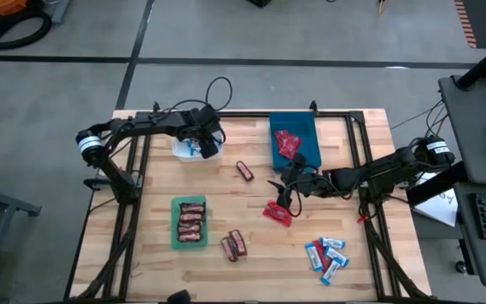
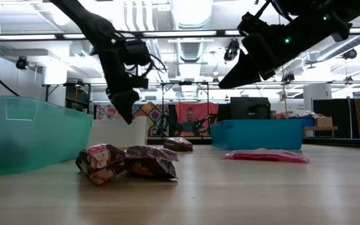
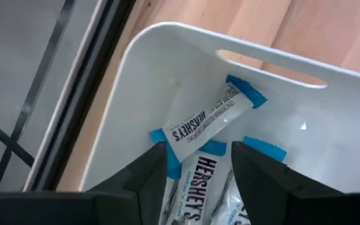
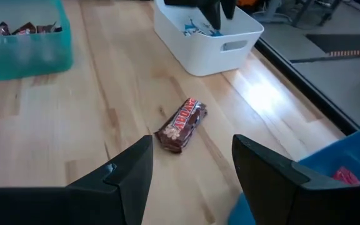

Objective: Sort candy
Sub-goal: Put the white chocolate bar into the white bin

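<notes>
The table (image 1: 251, 253) carries three bins: a white bin (image 1: 184, 154) at the far left, a blue bin (image 1: 306, 127) at the far centre, and a green bin (image 1: 175, 241) nearer the front. Sorting looks partly done. Blue-and-white bars (image 3: 208, 122) lie in the white bin, dark brown bars (image 1: 191, 223) in the green bin, and red packets (image 1: 287, 143) in the blue bin. Loose candy remains on the table: one brown bar (image 1: 245, 171) between the white and blue bins, a brown pair (image 1: 234, 245) just beside the green bin, a red packet (image 1: 278, 213) in the middle, and a mixed cluster (image 1: 326, 253) of blue-and-white and red pieces toward the front right.

The left arm reaches across from its side, so that the left gripper (image 3: 195, 165) hangs directly over the white bin, fingers parted narrowly and holding nothing. This reads as the drop into that bin being finished. Its next move would likely be to lift clear and go for a loose brown bar, as the loose blue-and-white ones all lie well apart from it on the far side.

The right arm stretches in from its side toward the table's centre, and the right gripper (image 4: 192, 169) hovers above the wood with fingers half open and empty. In its wrist view the lone brown bar (image 4: 181, 124) lies ahead of the fingers, but a descent and closing on the red packet close by seems the likely step.
</notes>
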You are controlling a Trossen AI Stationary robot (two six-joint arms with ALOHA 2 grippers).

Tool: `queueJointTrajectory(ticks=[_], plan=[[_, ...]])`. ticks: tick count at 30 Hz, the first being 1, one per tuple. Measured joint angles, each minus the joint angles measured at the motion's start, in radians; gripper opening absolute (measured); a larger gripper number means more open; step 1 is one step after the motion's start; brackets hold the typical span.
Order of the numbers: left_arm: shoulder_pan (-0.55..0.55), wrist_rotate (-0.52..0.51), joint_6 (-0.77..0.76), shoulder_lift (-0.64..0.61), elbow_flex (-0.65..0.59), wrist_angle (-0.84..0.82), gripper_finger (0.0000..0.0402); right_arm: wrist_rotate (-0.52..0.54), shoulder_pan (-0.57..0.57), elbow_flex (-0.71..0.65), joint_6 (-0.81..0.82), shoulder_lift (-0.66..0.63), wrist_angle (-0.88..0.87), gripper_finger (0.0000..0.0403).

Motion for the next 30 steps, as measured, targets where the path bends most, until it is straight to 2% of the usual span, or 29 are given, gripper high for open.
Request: queueJointTrajectory(ticks=[5, 10, 13, 16, 22, 30], plan=[[-0.012, 0.000, 0.015, -0.086, 0.000, -0.012, 0.0166, -0.008, 0.000, 0.000, 0.106, -0.013, -0.014, 0.0210], [-0.055, 0.003, -0.025, -0.218, -0.002, 0.001, 0.0166, -0.168, 0.000, 0.038, 0.263, -0.039, -0.104, 0.0210], [-0.106, 0.051, -0.072, -0.309, -0.031, 0.049, 0.0166, -0.257, 0.000, 0.082, 0.349, -0.040, -0.194, 0.0210], [-0.182, 0.118, -0.117, -0.407, -0.102, 0.142, 0.0166, -0.350, 0.000, 0.120, 0.431, -0.039, -0.297, 0.0210], [-0.376, 0.116, -0.226, -0.575, -0.287, 0.349, 0.0166, -0.503, 0.001, 0.184, 0.575, -0.039, -0.525, 0.0210], [-0.561, 0.098, -0.233, -0.693, -0.477, 0.623, 0.0166, -0.523, 0.029, 0.339, 0.777, 0.009, -0.949, 0.0210]])
